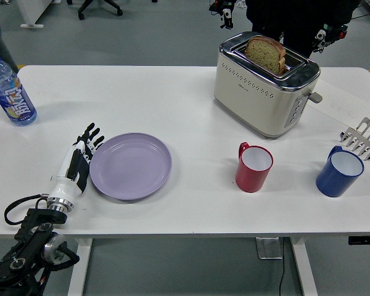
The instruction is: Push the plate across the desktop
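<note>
A round lilac plate (pixel 131 165) lies flat on the white table (pixel 172 105), left of centre. My left hand (pixel 81 157) rests on edge against the plate's left rim, fingers straight and spread apart, pointing away from me. It holds nothing. The black forearm comes in from the lower left corner. My right arm is out of view.
A red mug (pixel 253 167) stands right of the plate, a blue mug (pixel 339 172) farther right. A cream toaster (pixel 266 85) with a bread slice stands at the back. A water bottle (pixel 10 90) stands far left. Metal tongs (pixel 361 139) lie at the right edge. A person (pixel 296 18) stands behind the table.
</note>
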